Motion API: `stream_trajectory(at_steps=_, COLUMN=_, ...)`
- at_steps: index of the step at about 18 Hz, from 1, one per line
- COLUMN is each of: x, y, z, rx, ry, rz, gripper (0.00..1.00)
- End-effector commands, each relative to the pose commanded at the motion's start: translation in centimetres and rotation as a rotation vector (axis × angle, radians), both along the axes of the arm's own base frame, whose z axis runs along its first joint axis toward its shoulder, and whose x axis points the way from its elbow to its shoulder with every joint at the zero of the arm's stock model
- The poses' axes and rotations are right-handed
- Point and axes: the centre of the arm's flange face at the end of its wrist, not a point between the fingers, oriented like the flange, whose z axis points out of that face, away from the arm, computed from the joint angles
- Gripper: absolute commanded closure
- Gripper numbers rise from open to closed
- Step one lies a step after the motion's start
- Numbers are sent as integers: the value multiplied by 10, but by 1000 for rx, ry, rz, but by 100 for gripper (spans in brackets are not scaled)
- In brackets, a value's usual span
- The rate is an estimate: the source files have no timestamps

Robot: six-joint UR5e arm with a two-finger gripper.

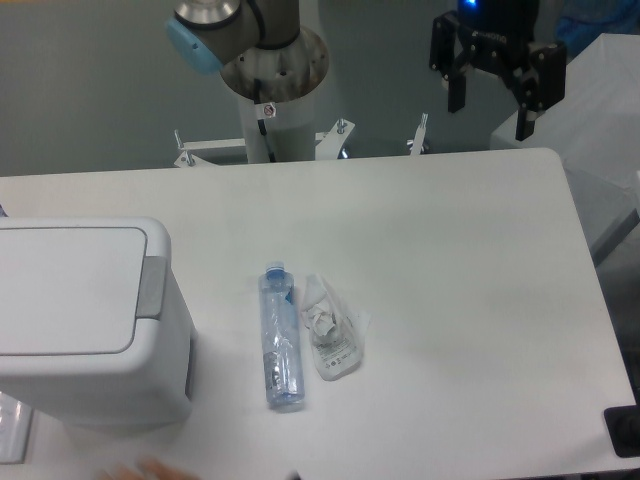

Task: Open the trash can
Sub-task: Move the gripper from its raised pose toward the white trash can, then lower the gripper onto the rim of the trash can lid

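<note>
At the near edge of the white worktop [450, 300], a blurred pinkish shape shows at the bottom left, too indistinct to identify. Just above it, at the near left corner, stands the trash can [85, 325], a large boxy white bin with rounded corners; its flat rectangular lid lies closed, and the grey push tab [152, 287] sits on the lid's right edge. To the right of the bin, apart from it, a clear plastic bottle [280, 335] with a blue cap lies on its side, its cap pointing toward the far edge. Touching or just beside the bottle on its right lies a crumpled clear plastic wrapper [330, 330]. The rest of the worktop stretches pale and plain to its rounded far right corner. Beyond the far edge, the arm's pale column base [270, 110] rises from a metal mount, with a grey and blue joint at the top of the view. The room behind is a dull grey. At the far upper right, well apart from the bin, the black pincer [490, 105] hangs above the worktop's far edge, its two fingers spread apart and holding nothing.
</note>
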Motion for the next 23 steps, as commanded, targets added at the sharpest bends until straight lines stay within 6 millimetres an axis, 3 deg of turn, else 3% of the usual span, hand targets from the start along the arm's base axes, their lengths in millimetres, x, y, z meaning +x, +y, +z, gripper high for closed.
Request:
stream_trajectory(at_steps=4, x=2, y=4, z=-3, rx=9, ry=-14, rz=8, gripper=0)
stream_trajectory(at_steps=7, x=15, y=23, z=-8, rx=49, ry=-72, rz=128, gripper=0)
stream_trajectory(at_steps=14, x=49, y=103, z=-27, rx=188, ry=-179, rz=385, gripper=0)
stream_trajectory(at_steps=20, x=82, y=143, z=-35, rx=281, ry=-278, rz=606, gripper=0)
stream_trajectory(at_steps=23, x=105, y=158, z=-53, rx=247, ry=-312, rz=614, gripper=0)
